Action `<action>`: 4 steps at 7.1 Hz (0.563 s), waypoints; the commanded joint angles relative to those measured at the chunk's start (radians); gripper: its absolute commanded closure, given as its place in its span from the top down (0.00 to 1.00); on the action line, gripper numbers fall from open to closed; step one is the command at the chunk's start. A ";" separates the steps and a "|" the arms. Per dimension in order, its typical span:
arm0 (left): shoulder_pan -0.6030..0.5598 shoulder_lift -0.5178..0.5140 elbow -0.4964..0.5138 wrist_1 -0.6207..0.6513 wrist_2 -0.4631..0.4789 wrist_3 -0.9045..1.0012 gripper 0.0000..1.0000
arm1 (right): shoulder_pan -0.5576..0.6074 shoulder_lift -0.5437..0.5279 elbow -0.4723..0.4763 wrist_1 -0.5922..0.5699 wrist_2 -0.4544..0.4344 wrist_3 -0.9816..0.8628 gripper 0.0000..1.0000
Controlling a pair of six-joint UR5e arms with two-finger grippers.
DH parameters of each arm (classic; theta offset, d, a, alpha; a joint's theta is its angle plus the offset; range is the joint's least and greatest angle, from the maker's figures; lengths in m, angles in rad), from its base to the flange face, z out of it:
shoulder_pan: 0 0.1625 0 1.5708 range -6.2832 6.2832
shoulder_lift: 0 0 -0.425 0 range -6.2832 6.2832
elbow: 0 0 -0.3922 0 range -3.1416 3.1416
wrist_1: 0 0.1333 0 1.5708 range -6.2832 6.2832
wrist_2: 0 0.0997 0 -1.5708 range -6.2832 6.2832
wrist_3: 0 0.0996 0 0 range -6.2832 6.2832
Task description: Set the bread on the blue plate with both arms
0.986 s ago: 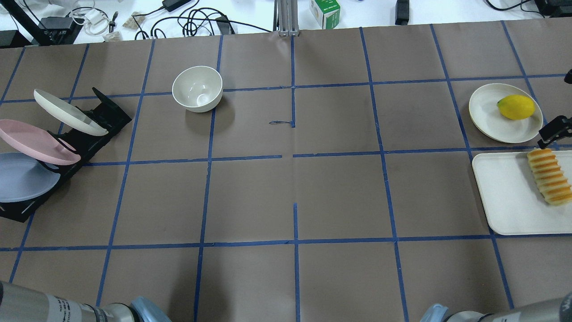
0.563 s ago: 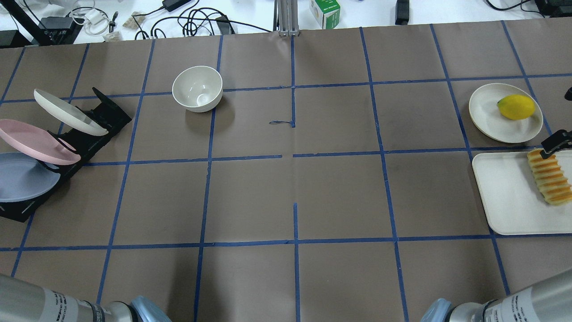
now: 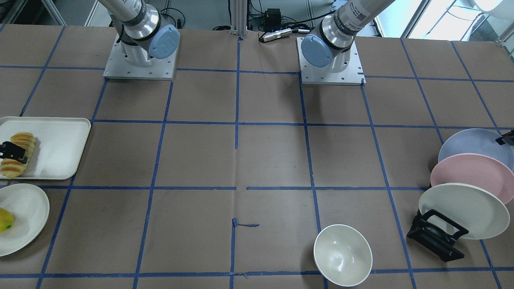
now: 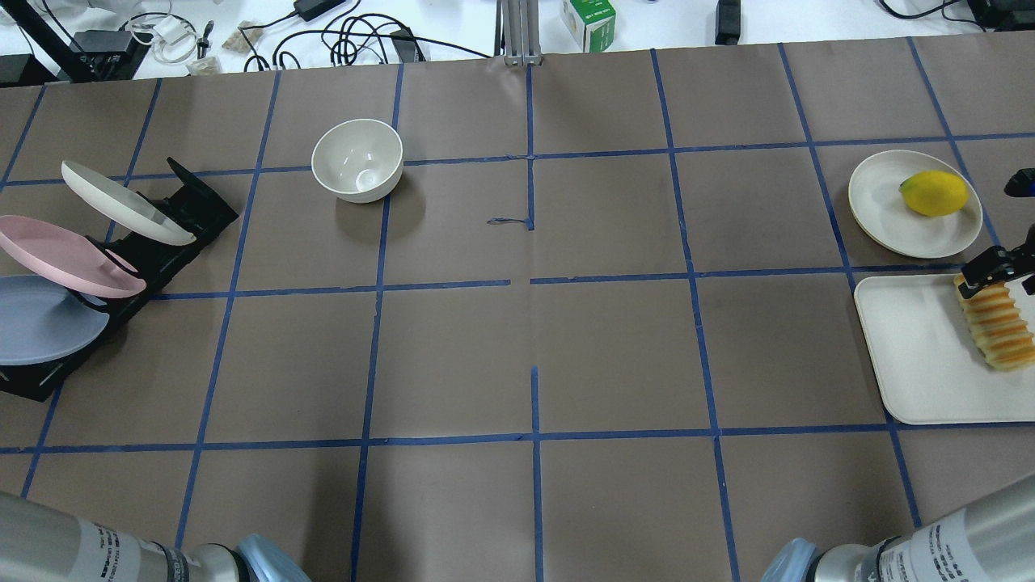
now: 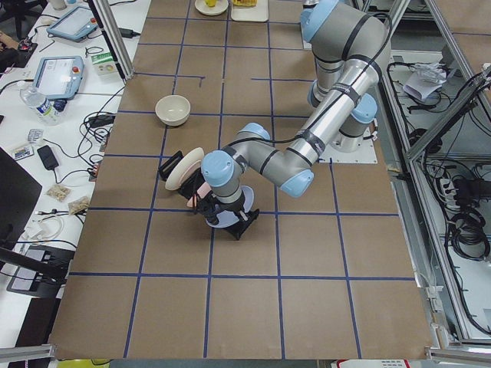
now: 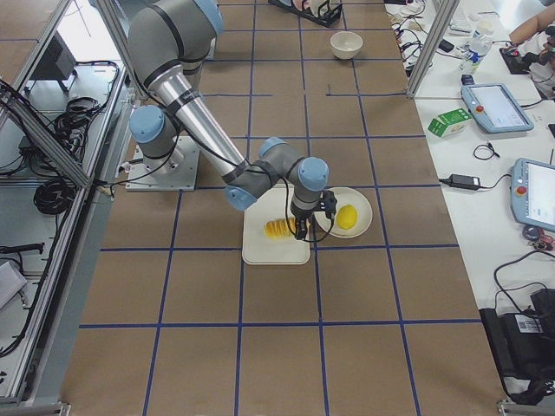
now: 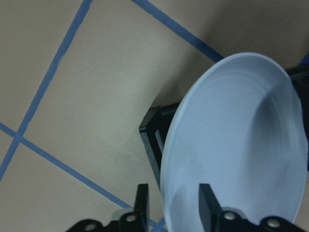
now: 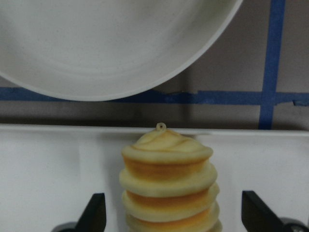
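The bread [image 4: 1001,327], a ridged yellow-orange loaf, lies on a white tray [image 4: 914,364] at the far right. My right gripper [image 8: 174,220] is open, its fingers wide apart on either side of the loaf's end [image 8: 166,169], just above it. The blue plate [image 4: 40,319] leans in the nearest slot of a black rack [image 4: 174,218] at the far left. My left gripper [image 7: 171,208] is closing, one finger on each side of the blue plate's rim [image 7: 231,145]. In the front-facing view, only black tips of each gripper show at the edges.
A pink plate [image 4: 65,255] and a cream plate [image 4: 121,202] lean in the same rack behind the blue one. A cream plate [image 4: 881,214] with a yellow lemon [image 4: 934,194] lies just beyond the tray. A white bowl [image 4: 357,159] stands left of centre.
My right gripper has moved down and in over the far end of the bread. The bread, the plates and the rack have not moved.
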 commanded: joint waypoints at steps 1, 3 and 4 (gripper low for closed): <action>0.001 0.012 -0.001 -0.003 0.006 0.000 0.00 | 0.000 0.030 0.002 -0.001 -0.010 0.000 1.00; 0.003 0.035 0.026 -0.043 0.010 0.009 0.00 | 0.000 0.029 0.002 0.003 -0.010 0.005 0.10; 0.017 0.056 0.038 -0.066 0.070 0.015 0.00 | 0.000 0.026 0.000 0.011 -0.010 0.030 0.00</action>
